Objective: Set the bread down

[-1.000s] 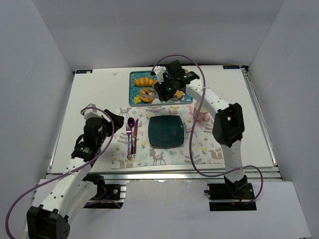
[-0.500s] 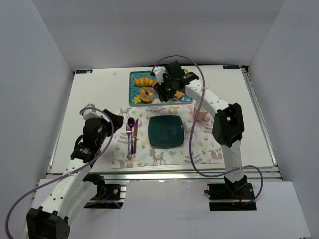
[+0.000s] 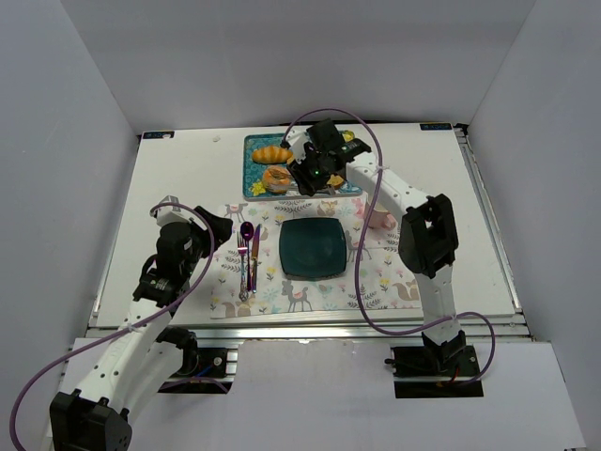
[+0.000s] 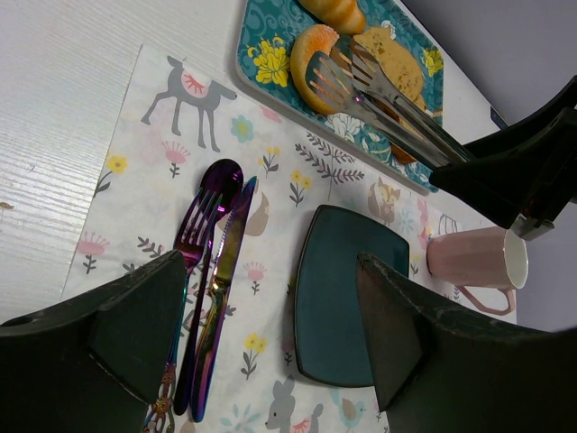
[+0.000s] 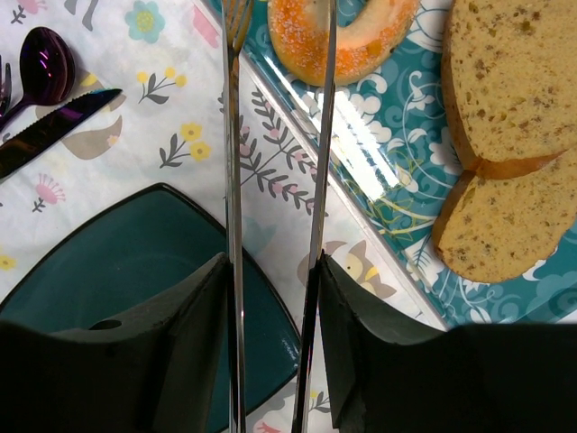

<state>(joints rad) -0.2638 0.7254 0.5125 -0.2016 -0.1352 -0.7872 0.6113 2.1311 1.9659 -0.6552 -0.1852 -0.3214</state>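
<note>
Right tool point(image 5: 270, 275) clamps tongs point(image 5: 233, 180); tips reach bread point(image 5: 293, 45) on tray point(image 5: 397, 180); left tool point(image 4: 270, 271) wide.

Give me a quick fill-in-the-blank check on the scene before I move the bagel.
1. The right gripper is shut on metal ____.
2. The bagel lies on the teal ____.
3. The left gripper is ____ and holds nothing.
4. The mug stands on the ____ side of the plate.

Missing words: tongs; tray; open; right.
</note>
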